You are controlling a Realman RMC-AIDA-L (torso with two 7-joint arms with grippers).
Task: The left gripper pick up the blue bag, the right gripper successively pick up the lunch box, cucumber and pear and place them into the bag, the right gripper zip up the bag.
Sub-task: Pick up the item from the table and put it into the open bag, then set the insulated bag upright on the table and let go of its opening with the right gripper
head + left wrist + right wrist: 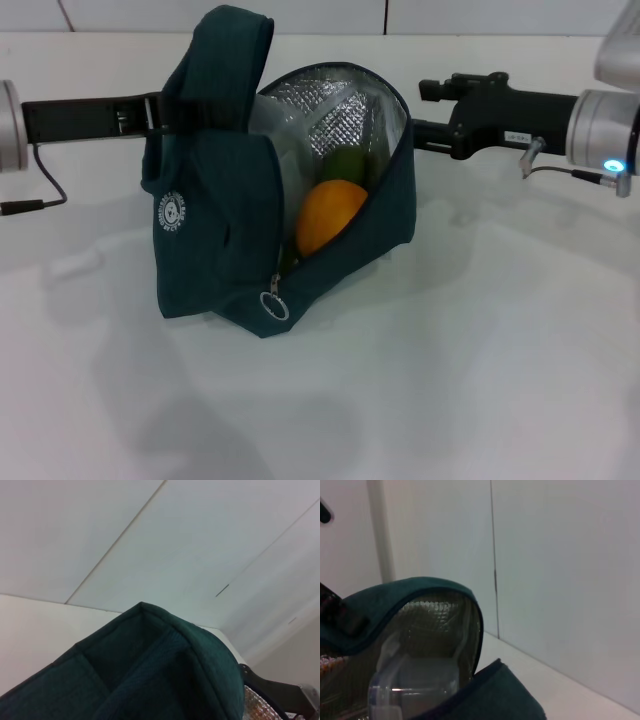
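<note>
Blue bag [215, 225] first, and it stands toward the back of the white bench [450, 400], a little left of middle, mouth gaping toward the right with the silver lining showing. Starting at the left edge, the left gripper [160, 112] reaches in level and meets the bag's raised handle loop [235, 40]; the fabric hides its fingertips, so whether the claw is clamped on the handle cannot be told. The left wrist view shows teal cloth close up, white wall and a bit of the silver lining. Moving across the bag's front, the zipper pull [274, 303] hangs low at the near end, so the zip looks wide open. Inside the mouth sits the pear [330, 215], with the cucumber [350, 163] just behind it. The right wrist view catches the lunch box [415, 680] deeper in against the lining. At the right, the right gripper [425, 108] hangs just beside the bag's rim, and it is part open. By the look of it all three items are packed and only the zipping is left.
</note>
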